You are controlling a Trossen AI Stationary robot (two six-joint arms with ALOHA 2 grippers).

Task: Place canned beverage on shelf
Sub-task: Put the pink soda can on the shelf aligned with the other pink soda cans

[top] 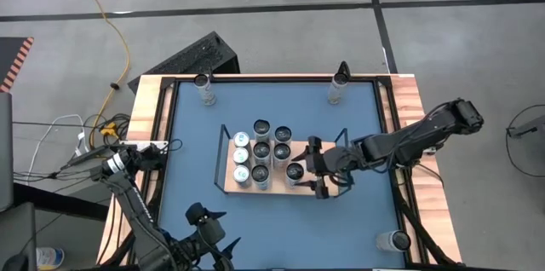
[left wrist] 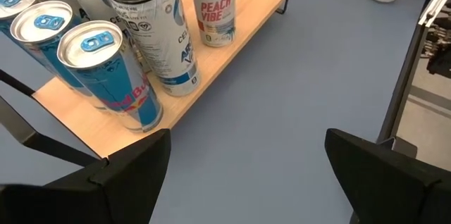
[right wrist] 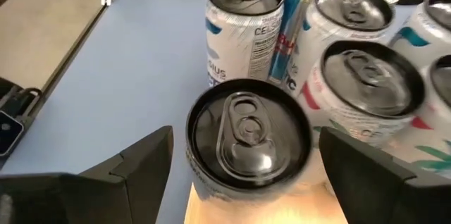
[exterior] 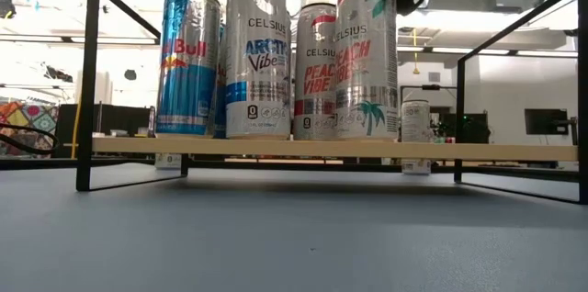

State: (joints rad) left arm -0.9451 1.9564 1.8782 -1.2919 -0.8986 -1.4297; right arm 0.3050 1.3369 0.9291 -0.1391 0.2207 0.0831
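Blue tabletop (top: 277,228), matte, framed by pale plank border. At its centre the shelf (top: 336,191): flat light-wood board in thin black wire frame, raised end rails. Cans clustered on its left half.

Right gripper (top: 320,170) over the shelf; its wrist view shows fingers spread wide either side of a black-topped can (right wrist: 248,139), not touching it, the can standing upright on the board. Left gripper (top: 207,224) at near table edge, fingers wide, empty.

The low and left wrist views read labels: Red Bull can (exterior: 187,62), Celsius Arctic Vibe (exterior: 258,51), Peach Vibe (exterior: 366,53). Smooth aluminium cylinders, glossy print.
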